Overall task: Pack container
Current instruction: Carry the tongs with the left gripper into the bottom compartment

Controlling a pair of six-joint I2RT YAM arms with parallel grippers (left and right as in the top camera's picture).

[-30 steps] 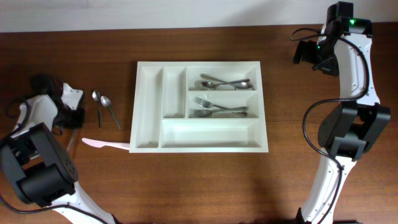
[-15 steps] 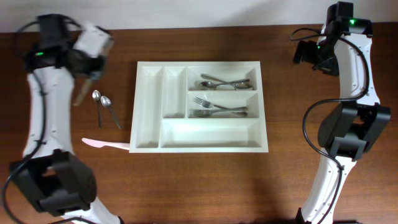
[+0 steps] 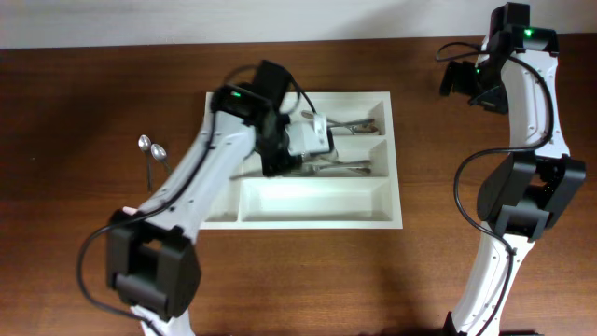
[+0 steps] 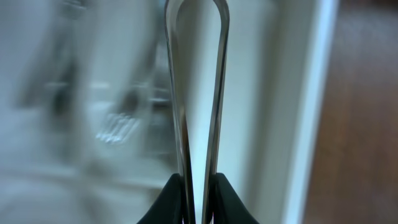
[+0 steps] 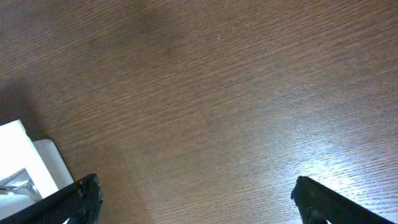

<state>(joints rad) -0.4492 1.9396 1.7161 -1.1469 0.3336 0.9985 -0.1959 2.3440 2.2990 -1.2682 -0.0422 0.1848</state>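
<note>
Left pincer [image 4: 199, 194], utensil [image 4: 198, 93] now over container [image 3: 317, 199]

the table [image 3: 75, 112] is dark brown wood with a fine grain, running up to a pale wall at the far edge. the white container [image 3: 395, 159] lies flat on it near the middle. left of the container, apart from it, two small metal spoons [image 3: 145, 146] lie side by side on the bare wood.
</note>
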